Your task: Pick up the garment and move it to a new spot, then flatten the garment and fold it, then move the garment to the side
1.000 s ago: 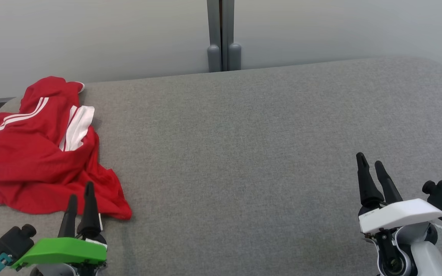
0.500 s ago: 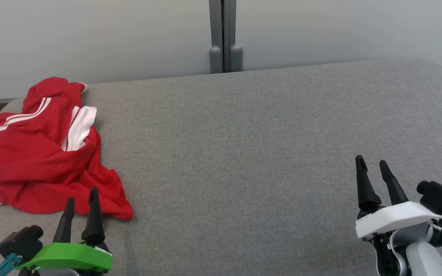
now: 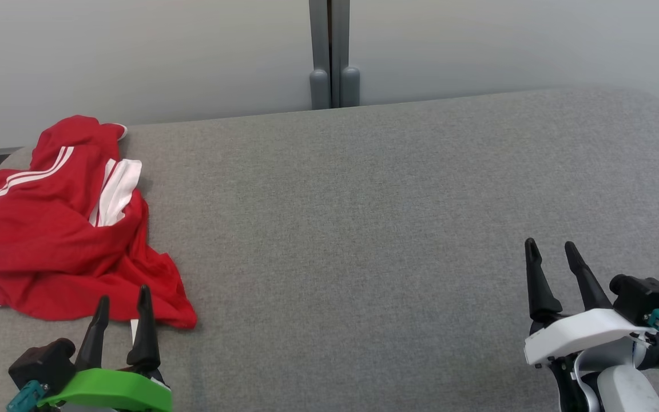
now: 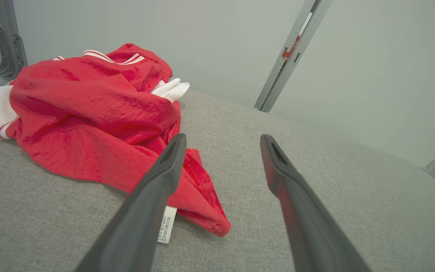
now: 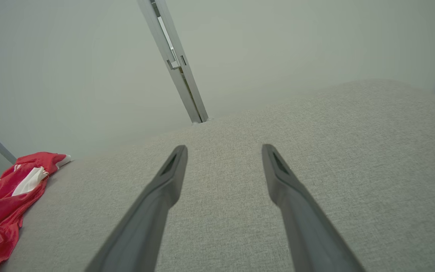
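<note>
garment: red with white stripes, you'll find it crumpled at the left end of the grey surface.
left claw: fingers apart, holding nothing, just beside the garment's near edge.
right claw: fingers apart, empty, well apart from the garment.

Crumpled red garment, lying to my left.
Red cloth with white stripes and panels, heaped in loose folds at the grey worktop's left end; a white label shows at its near hem.
</note>
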